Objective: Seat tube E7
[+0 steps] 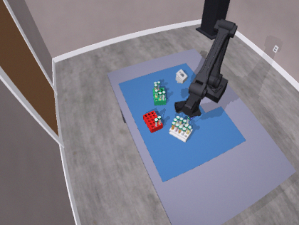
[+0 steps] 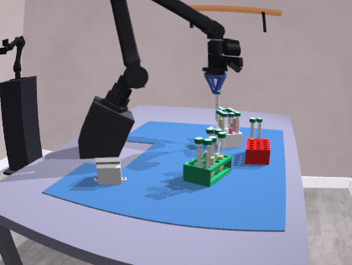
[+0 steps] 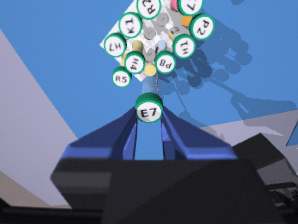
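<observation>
My gripper (image 3: 149, 112) is shut on tube E7 (image 3: 149, 111), whose green cap with the label shows between the blue fingers in the wrist view. In the exterior view the gripper (image 2: 215, 87) holds the tube (image 2: 216, 105) upright above the near edge of the white rack RB (image 2: 230, 135). RB (image 3: 152, 45) lies below in the wrist view, with several seated tubes such as R5, H4 and P8. RB also shows in the top view (image 1: 180, 129). The green rack RA (image 2: 207, 169) stands nearer the camera with several tubes.
The red rack QR (image 2: 257, 150) stands to the right of RB and holds two tubes. The grey DONE button box (image 2: 109, 172) sits on the mat's left part near the arm's base (image 2: 105, 130). All racks rest on the blue mat.
</observation>
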Controlling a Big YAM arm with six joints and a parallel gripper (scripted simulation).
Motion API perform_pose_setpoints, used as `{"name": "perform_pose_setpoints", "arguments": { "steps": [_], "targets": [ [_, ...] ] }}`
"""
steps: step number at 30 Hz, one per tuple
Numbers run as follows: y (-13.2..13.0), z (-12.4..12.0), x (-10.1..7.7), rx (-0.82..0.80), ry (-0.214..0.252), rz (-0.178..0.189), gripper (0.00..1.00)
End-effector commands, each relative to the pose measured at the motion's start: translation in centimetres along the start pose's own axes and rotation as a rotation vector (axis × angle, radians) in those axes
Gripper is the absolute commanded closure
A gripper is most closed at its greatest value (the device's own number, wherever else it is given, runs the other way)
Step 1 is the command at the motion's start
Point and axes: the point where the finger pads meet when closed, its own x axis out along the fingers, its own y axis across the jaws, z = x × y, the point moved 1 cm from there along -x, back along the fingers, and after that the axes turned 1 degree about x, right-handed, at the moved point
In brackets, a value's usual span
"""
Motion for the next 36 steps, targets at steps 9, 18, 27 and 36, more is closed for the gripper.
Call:
{"name": "perform_pose_setpoints", "arguments": {
  "steps": [9, 18, 27, 36],
  "targets": [
    [2.67, 2.37, -2.17, 0.004, -0.057, 0.060, 1.00],
    [2.67, 2.37, -2.17, 0.004, -0.057, 0.060, 1.00],
    [2.81, 2.33, -1.89, 0.002, -0.056, 0.060, 1.00],
    [2.76, 2.35, -1.60, 0.004, -0.057, 0.060, 1.00]
  ]
}}
